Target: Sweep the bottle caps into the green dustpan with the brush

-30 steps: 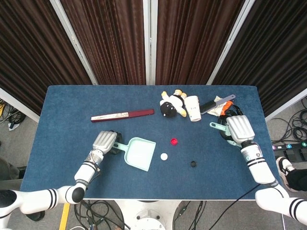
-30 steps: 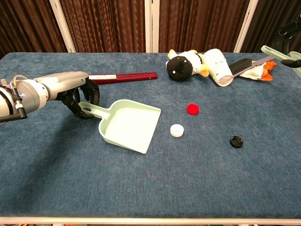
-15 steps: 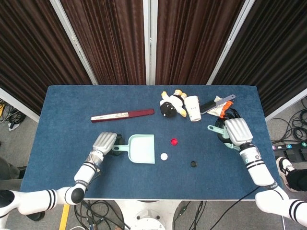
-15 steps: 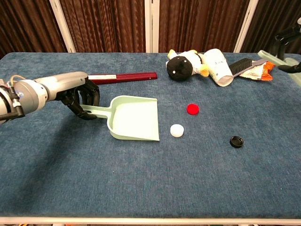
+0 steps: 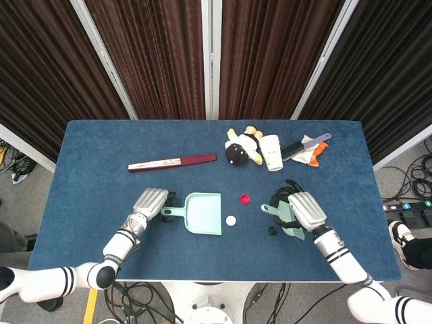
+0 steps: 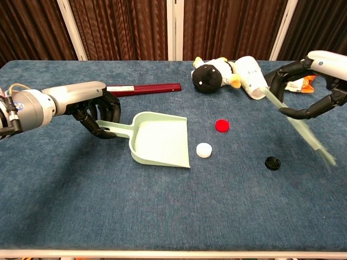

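Note:
My left hand [image 5: 150, 201] grips the handle of the pale green dustpan [image 5: 204, 213], which lies flat with its mouth facing right. Just off its right edge sits a white cap [image 5: 231, 220]. A red cap [image 5: 244, 199] lies a little further back, and a black cap [image 5: 272, 231] lies to the right. My right hand [image 5: 302, 209] holds a pale green brush [image 6: 303, 135] slanting down to the right, above and behind the black cap [image 6: 272, 163]. In the chest view the brush is blurred, and the left hand [image 6: 95, 103] curls around the dustpan [image 6: 161, 142] handle.
A dark red flat stick [image 5: 172, 162] lies behind the left hand. At the back right are a plush toy [image 5: 241, 147], a tipped white cup [image 5: 272, 152], a black bristle brush [image 5: 304, 145] and an orange packet [image 5: 317, 152].
My right hand has swung in from the table's right edge toward the middle, carrying the brush to near the black cap. The dustpan has turned and shifted slightly toward the caps.

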Available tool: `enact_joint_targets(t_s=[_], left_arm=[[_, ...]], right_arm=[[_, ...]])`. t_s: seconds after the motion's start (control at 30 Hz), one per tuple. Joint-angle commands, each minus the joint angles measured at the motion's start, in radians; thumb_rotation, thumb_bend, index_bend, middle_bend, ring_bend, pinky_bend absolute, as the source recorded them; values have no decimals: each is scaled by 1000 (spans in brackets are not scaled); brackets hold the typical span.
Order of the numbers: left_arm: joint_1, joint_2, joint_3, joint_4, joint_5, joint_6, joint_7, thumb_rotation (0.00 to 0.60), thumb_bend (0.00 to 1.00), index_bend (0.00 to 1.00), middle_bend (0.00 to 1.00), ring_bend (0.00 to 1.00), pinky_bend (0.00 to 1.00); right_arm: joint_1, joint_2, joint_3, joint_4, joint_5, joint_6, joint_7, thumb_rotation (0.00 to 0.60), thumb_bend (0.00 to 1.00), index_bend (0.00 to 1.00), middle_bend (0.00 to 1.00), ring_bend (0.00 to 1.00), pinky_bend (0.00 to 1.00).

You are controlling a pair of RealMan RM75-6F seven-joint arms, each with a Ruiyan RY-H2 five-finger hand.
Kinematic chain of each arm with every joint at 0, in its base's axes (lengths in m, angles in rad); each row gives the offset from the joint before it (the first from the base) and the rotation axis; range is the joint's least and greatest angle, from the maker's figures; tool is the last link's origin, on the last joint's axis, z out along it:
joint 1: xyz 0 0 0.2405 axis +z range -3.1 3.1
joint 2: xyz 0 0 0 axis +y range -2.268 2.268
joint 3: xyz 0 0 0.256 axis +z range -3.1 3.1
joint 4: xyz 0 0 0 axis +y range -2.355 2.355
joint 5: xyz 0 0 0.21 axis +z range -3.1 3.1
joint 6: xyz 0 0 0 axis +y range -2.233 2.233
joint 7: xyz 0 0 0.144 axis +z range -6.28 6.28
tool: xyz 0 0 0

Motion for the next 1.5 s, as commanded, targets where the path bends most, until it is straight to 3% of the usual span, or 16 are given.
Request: enact_joint_targets(t_s=[0.03, 0.43, 0.77, 1.27, 1.5], left_arm=[[-5, 0, -1, 15, 19, -15, -25, 600, 337, 619, 573, 448, 448], [-8, 4, 0, 12, 23, -49, -94, 600, 336, 619, 573, 448, 448], [-15, 7, 3, 12, -1, -58, -104, 600, 336, 619, 574, 448, 448], [-17, 3, 10, 0, -53, -40, -91, 600, 334, 621, 574, 448, 448], [-9, 6, 4, 3, -83, -37, -110, 600, 332, 625, 576, 449, 452]], right_arm=[[-23, -51, -14, 18, -29, 47, 6, 600, 408, 707, 607, 245, 87], [-60, -249, -26, 224, -104, 190, 66, 600, 418, 733, 616, 263, 88], [-45, -384, -20, 396, -129, 224, 164, 600, 428, 738, 617, 264, 88], [37, -579, 26, 561, -154, 249, 224, 600, 422, 741, 617, 263, 90], [83, -612, 40, 586, -162, 241, 295, 600, 421, 741, 617, 262, 90]])
